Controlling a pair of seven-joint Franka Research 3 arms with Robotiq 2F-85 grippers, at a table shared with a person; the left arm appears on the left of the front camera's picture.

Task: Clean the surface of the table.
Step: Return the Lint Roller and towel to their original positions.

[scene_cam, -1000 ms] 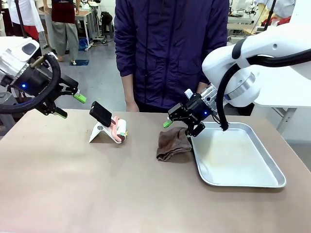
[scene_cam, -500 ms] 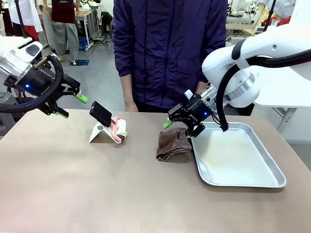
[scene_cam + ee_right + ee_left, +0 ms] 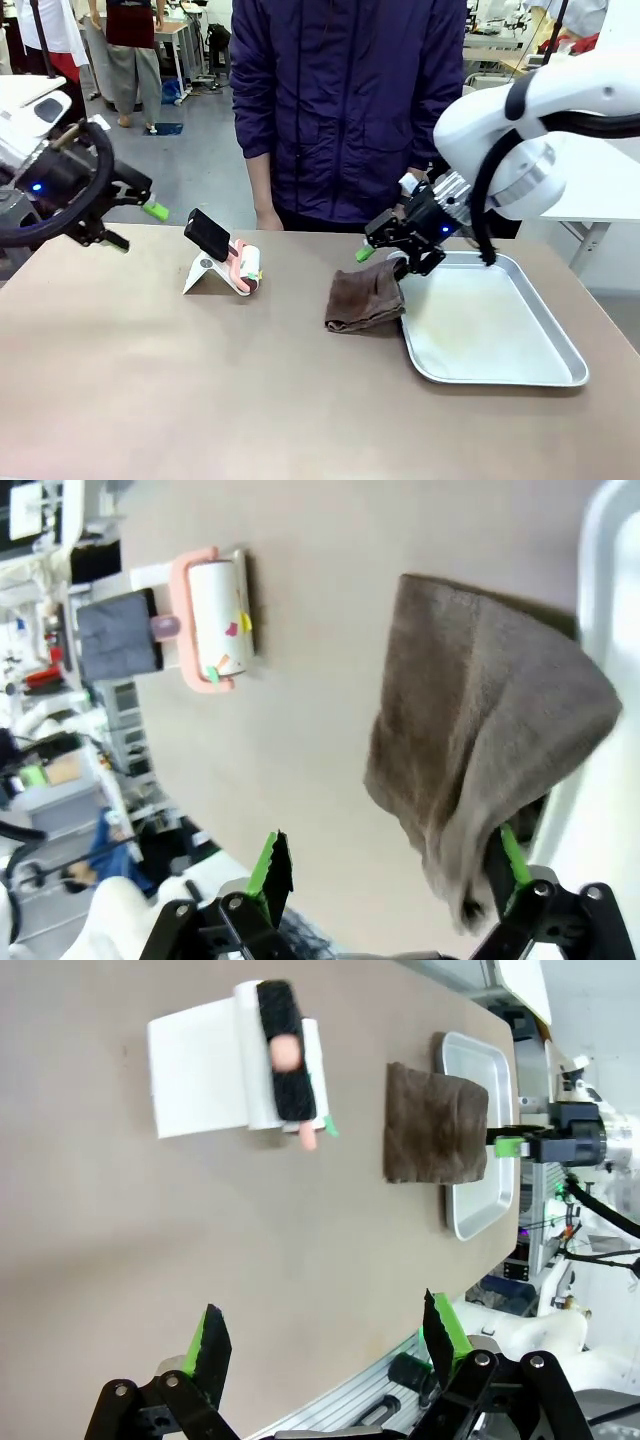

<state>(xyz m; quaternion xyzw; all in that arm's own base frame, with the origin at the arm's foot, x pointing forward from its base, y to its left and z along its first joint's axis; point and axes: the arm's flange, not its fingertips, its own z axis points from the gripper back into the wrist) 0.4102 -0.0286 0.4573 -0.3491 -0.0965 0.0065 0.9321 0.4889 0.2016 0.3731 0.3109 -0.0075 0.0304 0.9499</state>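
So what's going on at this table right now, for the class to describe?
The right gripper is at the far right corner of the brown cloth, jaws open, with one finger under a lifted fold. The cloth lies on the table, its edge against the metal tray. The left gripper hangs open above the table's left end, holding nothing. A lint roller sits by a small white stand, and a person stands at the far side.

Right wrist view: one finger point(image 3: 510, 855) of right gripper point(image 3: 390, 865) partly hidden behind brown cloth point(image 3: 490, 740); metal tray point(image 3: 610, 540) cut by frame edge. Front view: surface point(image 3: 200, 380) cropped at bottom.
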